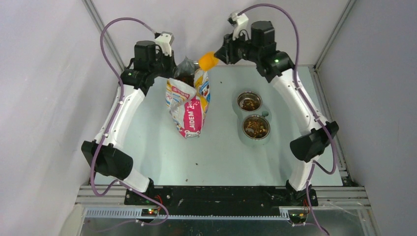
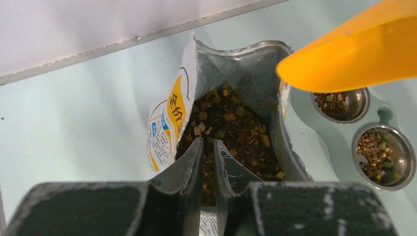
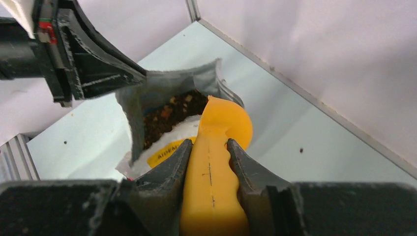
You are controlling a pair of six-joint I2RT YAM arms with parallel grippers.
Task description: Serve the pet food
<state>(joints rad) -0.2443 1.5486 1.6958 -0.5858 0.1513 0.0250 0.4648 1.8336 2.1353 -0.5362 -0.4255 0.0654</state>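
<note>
1. Right wrist: right jaws clenched on the handle of a yellow scoop (image 3: 214, 187), whose bowl sits at the mouth of the open bag (image 3: 162, 93).
2. Left wrist: left jaws narrowly parted at the bag's near rim; whether they grip it cannot be told.
3. Pet food (image 2: 231, 128): heaped inside the bag; more in two metal bowls (image 2: 359, 103) (image 2: 401, 162) right of it.
4. Bag: upright on the desk (image 1: 147, 147).

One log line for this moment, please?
left hand: parted at bag rim | right hand: gripping scoop over bag | bowls: both hold pet food
</note>
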